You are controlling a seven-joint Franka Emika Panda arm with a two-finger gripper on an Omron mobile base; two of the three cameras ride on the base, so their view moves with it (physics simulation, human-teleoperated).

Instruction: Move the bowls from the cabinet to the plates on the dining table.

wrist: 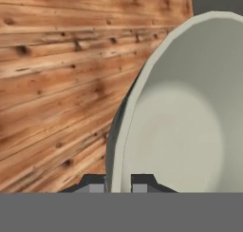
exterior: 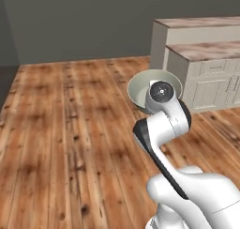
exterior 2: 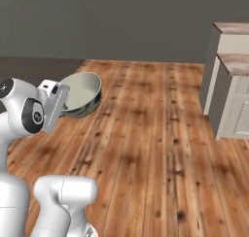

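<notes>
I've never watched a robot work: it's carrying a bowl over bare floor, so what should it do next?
Probably keep its grip and drive on toward the table. The jaws are shut on the rim of the bowl, which hangs tilted over the floor, and no plate is within reach yet.

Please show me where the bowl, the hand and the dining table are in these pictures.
bowl point(exterior 2: 83, 93): right base view, on its pale inner wall.
hand point(wrist: 118, 184): hand view, between the fingertips shut on the bowl's rim.
dining table point(exterior: 197, 22): left base view, on the bare marble top.

Pale beige-insided bowl point(exterior 2: 83, 93) with a seemingly grey outside, above knotty reddish-brown plank floor point(exterior: 70, 129).
</notes>
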